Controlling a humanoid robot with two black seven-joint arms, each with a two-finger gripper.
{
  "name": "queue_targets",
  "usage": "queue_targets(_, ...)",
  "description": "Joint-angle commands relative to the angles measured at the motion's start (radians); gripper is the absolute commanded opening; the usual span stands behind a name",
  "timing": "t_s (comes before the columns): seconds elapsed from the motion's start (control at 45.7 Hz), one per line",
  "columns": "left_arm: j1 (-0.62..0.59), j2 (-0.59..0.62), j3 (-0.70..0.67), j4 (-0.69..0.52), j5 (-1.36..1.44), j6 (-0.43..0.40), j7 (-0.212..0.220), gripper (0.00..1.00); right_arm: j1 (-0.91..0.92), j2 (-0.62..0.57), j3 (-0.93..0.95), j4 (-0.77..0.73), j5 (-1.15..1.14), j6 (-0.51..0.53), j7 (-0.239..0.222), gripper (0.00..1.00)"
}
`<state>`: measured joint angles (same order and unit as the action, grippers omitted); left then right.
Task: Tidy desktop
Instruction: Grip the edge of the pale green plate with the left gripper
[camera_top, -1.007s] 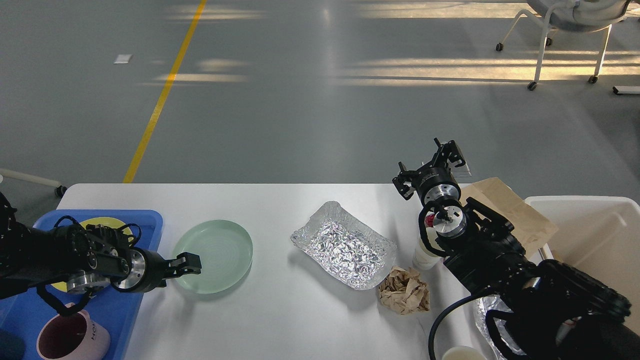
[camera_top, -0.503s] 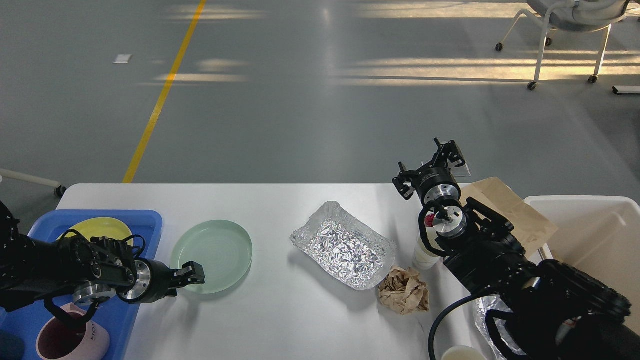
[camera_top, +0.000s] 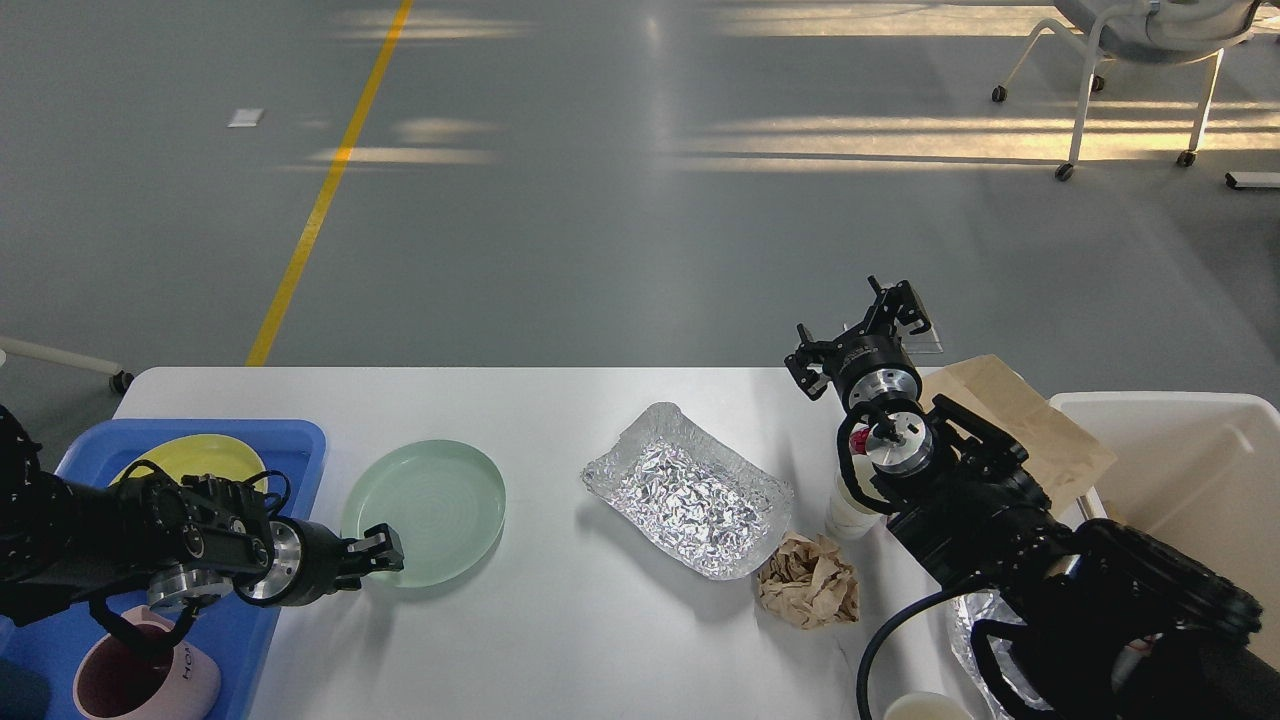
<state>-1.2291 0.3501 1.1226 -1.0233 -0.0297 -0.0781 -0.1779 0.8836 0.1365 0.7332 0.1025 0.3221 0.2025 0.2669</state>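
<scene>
— What has changed at the white table (camera_top: 560, 640)?

— The left gripper (camera_top: 383, 548) has dropped from a second ago and drawn back slightly to the green plate (camera_top: 424, 511)'s near rim, just beside the blue tray (camera_top: 290, 440). Whether its fingers are apart or clamped, I cannot tell.

— And the right gripper (camera_top: 862, 335)?

— Unmoved, fingers apart, holding nothing. The plate likely gets grasped next; foil tray (camera_top: 686, 491) and crumpled paper (camera_top: 808, 580) wait.

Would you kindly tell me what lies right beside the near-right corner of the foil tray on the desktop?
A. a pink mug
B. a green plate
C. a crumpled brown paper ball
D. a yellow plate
C: the crumpled brown paper ball sits against the foil tray's near-right corner on the desktop.
</scene>
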Motion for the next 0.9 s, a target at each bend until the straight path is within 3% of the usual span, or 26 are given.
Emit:
queue_targets(0.0, 0.008, 0.001, 0.0, 0.003, -0.002, 0.0, 0.0, 0.45, 0.0, 0.0, 0.0, 0.0, 0.0, 0.0, 0.0, 1.0)
queue_targets(0.503, 0.023, 0.003, 0.0, 0.043, -0.004, 0.0, -0.002, 0.35, 0.0, 0.0, 0.0, 0.0, 0.0, 0.0, 0.0, 1.0)
queue_targets(0.876, 0.037, 0.001, 0.0, 0.051, -0.004, 0.0, 0.002, 0.21, 0.0, 0.0, 0.0, 0.0, 0.0, 0.0, 0.0, 1.0)
